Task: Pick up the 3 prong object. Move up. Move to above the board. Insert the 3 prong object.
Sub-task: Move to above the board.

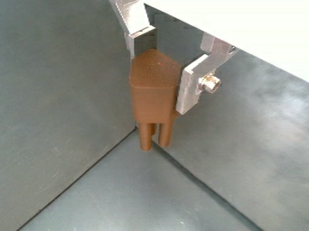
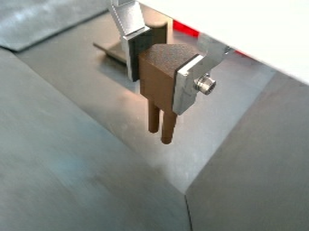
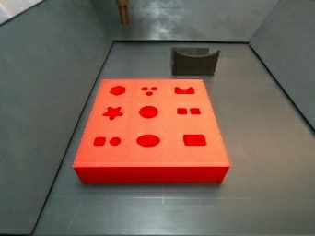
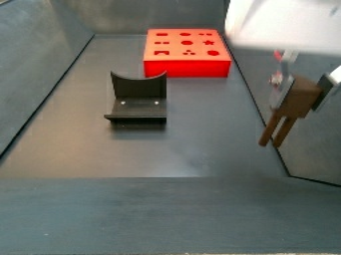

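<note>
The 3 prong object (image 1: 154, 95) is a small brown peg with thin prongs pointing down. My gripper (image 1: 163, 65) is shut on it, its silver fingers clamping the peg's upper body in both wrist views (image 2: 167, 83). In a side view the peg (image 4: 293, 110) hangs in the air, clear of the floor, near the right wall. The board (image 3: 168, 127) is a flat red slab with dark shaped recesses. It lies apart from the gripper, at the far end in a side view (image 4: 186, 68). Only the peg's lower end (image 3: 122, 11) shows at the upper edge of a side view.
The fixture (image 4: 138, 98), a dark L-shaped bracket on a base plate, stands on the grey floor between the board and the near edge. It also shows behind the board (image 3: 193, 61) and behind the peg (image 2: 121, 50). Grey walls enclose the floor.
</note>
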